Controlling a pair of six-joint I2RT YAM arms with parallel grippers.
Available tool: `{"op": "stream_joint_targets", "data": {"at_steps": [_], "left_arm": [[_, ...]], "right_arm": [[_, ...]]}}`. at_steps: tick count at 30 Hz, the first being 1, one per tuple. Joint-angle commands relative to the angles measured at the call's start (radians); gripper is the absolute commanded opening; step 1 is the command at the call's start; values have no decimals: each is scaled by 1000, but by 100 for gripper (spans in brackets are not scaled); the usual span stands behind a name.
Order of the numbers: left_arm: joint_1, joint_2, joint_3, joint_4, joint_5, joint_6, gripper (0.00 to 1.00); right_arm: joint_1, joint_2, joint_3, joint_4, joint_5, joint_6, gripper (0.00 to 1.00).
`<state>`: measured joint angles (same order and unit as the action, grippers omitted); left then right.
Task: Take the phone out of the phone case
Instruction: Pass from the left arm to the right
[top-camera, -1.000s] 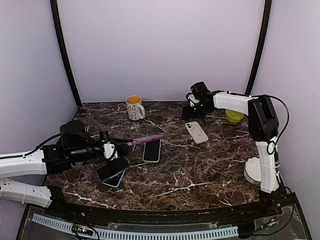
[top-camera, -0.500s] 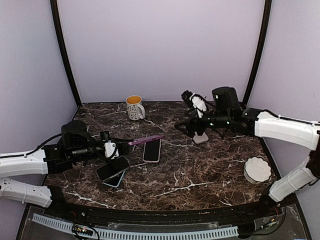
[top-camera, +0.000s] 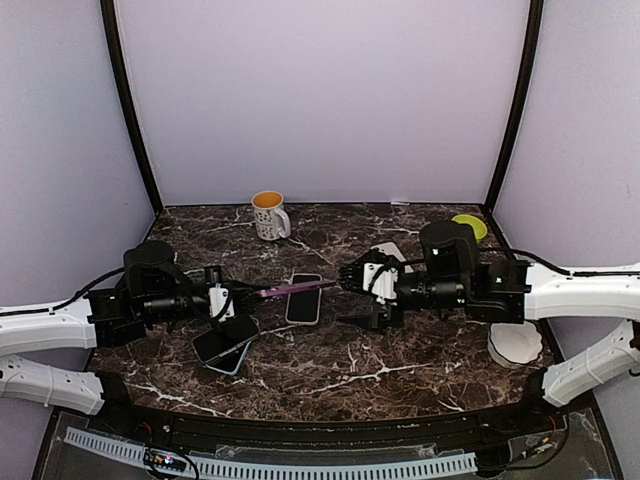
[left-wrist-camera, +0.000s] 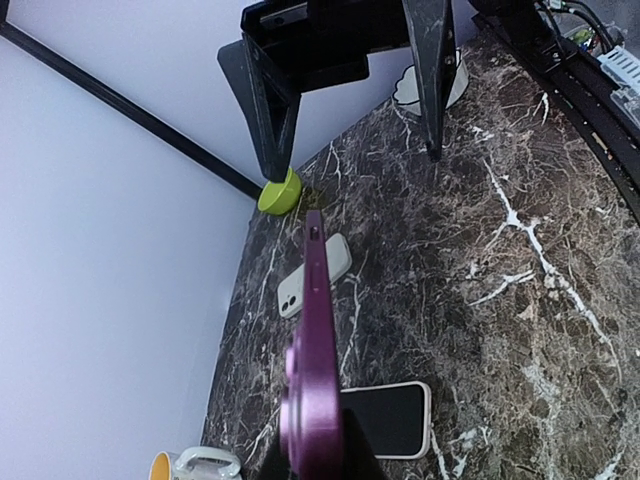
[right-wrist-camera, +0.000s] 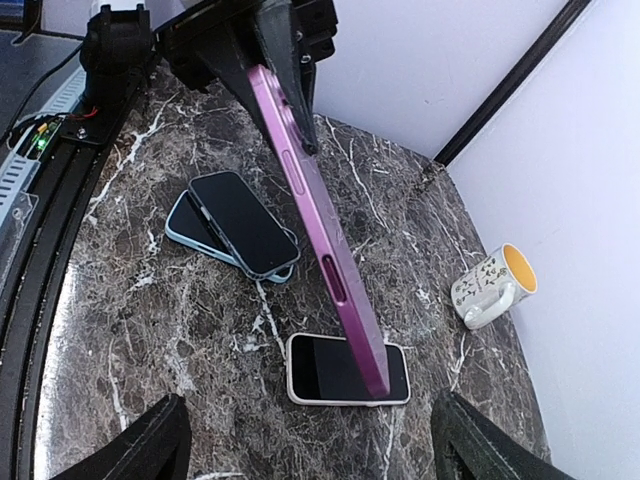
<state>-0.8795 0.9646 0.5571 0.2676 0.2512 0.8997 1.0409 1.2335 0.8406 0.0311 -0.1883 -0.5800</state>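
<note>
— What sort of place is this?
— Pale lilac walls (top-camera: 320, 100) on three sides and black posts (top-camera: 128, 110) rising at the back corners. Below is a dark marble table (top-camera: 400, 370) veined with white.

— Where is the phone?
— The purple-cased phone (right-wrist-camera: 318, 225) is in the air above the middle of the table, nearly level in the top view. From the right wrist it shows its thin edge, with a side button, a slot and a camera bump. Its outer end hangs over a white-edged phone (top-camera: 304, 299) that lies screen up on the marble.

— What has hold of it?
— The left gripper (top-camera: 238, 297) is closed on its near end, one finger on each flat face.

— And the other arm?
— The right gripper (top-camera: 352, 295) faces it from the opposite side, with its fingers spread wide and nothing in them. The phone's free end points at the gap between them and stops just short. I see no contact.

— What else is on the table?
— Near the left gripper lie two stacked phones (top-camera: 225, 340), a dark one set crosswise on a pale blue one. Behind the right gripper a white phone (left-wrist-camera: 315, 273) lies back up. A white mug (top-camera: 268, 214) with a yellow inside stands near the back wall. A green bowl (left-wrist-camera: 278, 192) sits in the back right corner. A white ridged disc (top-camera: 515, 343) lies near the right edge, beside the right arm.
</note>
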Motion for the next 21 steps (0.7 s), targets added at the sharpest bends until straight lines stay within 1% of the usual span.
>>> {"op": "stream_joint_targets", "data": {"at_steps": [1,8,12,14,17,18,19,20,21], "left_arm": [[4,-32,30,58,79,-24,0],[4,-42,30,56,97,-28,0],[5,-45,30,55,99,-28,0],[4,-46,30,55,99,-29,0],[3,-47,30,57,99,-28,0],[3,-47,30,58,99,-28,0],[3,-47,30,60,100,-31,0],[4,-48,30,59,100,-31,0],[4,-48,30,61,99,-32,0]], "right_arm": [[48,55,66,47,101,-97,80],[93,121,103,96,218,-165,69],[102,150,126,90,239,-177,55],[105,161,133,89,239,-178,44],[110,175,134,91,250,-182,24],[112,178,135,96,259,-181,15],[114,182,138,98,268,-175,2],[117,186,142,98,279,-170,0],[119,189,146,96,289,-161,0]]}}
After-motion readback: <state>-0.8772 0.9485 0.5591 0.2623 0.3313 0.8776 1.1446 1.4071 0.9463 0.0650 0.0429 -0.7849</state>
